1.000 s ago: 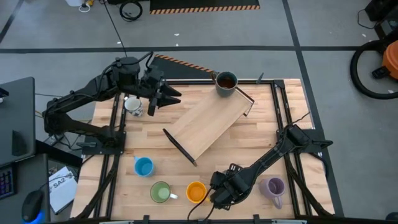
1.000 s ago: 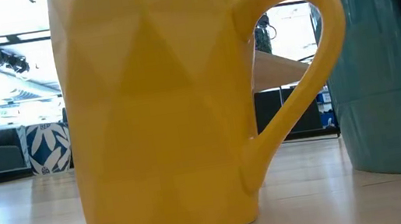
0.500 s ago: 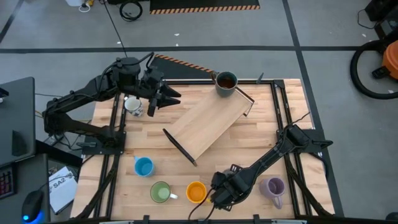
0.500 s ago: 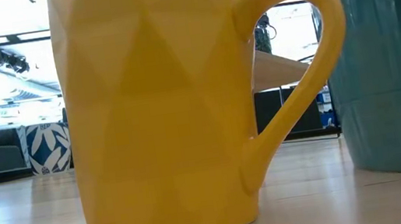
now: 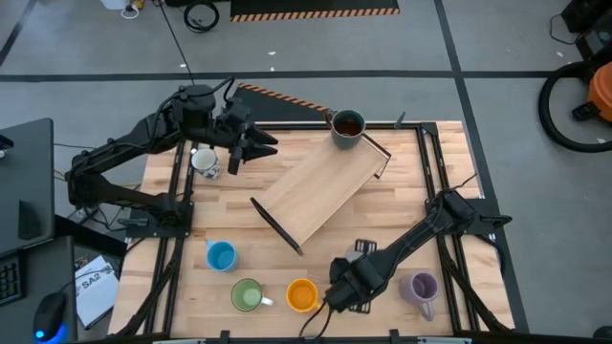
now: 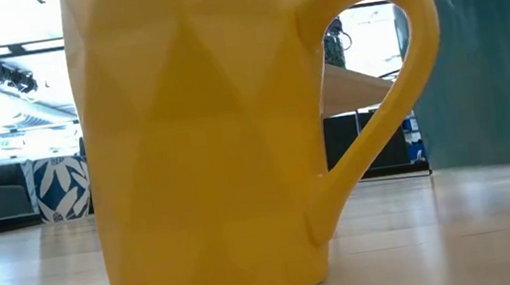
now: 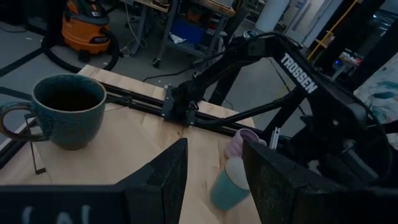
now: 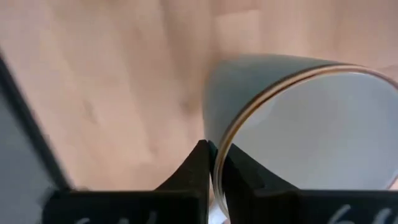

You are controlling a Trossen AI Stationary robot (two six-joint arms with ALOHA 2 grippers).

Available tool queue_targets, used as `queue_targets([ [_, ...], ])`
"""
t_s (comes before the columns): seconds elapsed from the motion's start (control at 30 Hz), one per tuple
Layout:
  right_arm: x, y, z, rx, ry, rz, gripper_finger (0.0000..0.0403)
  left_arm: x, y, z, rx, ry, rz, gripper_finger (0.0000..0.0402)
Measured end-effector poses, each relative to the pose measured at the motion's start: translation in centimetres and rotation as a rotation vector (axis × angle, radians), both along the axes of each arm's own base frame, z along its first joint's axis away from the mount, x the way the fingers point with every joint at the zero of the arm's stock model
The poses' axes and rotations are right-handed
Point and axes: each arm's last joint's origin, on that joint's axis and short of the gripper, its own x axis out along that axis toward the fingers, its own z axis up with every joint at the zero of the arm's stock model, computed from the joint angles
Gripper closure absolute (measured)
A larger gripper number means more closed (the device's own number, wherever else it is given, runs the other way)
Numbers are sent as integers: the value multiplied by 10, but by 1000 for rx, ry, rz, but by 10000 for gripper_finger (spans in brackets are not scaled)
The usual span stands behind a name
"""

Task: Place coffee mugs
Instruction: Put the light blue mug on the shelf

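Observation:
My right gripper [image 5: 337, 298] is near the table's front edge, shut on a teal mug [image 6: 493, 59] with a white inside [image 8: 311, 137]. In the high view the gripper hides this mug. The orange mug [image 5: 302, 294], green mug [image 5: 248, 294], blue mug [image 5: 221, 255] and lilac mug [image 5: 419, 290] stand on their bases along the front. A dark mug [image 5: 347, 127] stands at the far end of the slanted wooden shelf [image 5: 316, 196]. My left gripper [image 5: 251, 145] hovers open at the far left, beside a white mug [image 5: 204, 161]. My right gripper holds the teal mug by its rim [image 8: 233, 134], one finger inside the mug and one against the outer wall. The fingers come from above, pointing down. In the low view the mug hangs clear of the table top, and in the wrist view it looks tilted.
The wooden shelf lies slantwise across the table's middle, with a dark end plate [image 5: 275, 225] toward the front. Black frame rails [image 5: 177, 220] run along both table sides. Bare wood [image 5: 411, 191] lies right of the shelf. The orange mug [image 6: 195, 141] fills the low view.
The teal mug has come up off the table: in the low view its base stood on the wood a second ago and the table top now shows beneath it. My right gripper has risen a little with it, beside the orange mug.

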Motion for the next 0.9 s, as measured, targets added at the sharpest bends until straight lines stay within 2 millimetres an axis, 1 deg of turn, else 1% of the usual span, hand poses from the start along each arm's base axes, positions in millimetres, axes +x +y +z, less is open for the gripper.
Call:
queue_targets([
  [0.07,-5,-9,12,-22,0,24,376,0,1,-1,-3,6,3,242],
  [0.23,-18,-32,44,-21,-85,31,368,-1,1,-1,-5,12,3,242],
  [0.4,-33,-54,73,26,-114,33,369,0,1,-1,-2,12,13,242],
  [0.47,-38,-63,84,40,-152,43,369,0,1,-1,-1,10,17,242],
  [0.57,-45,-82,102,50,-205,36,370,0,1,-1,0,6,18,242],
  [0.77,-53,-127,127,60,-287,-12,370,0,1,-1,4,8,33,242],
  [0.9,-63,-148,141,53,-334,-7,370,0,2,-1,9,9,52,242],
])
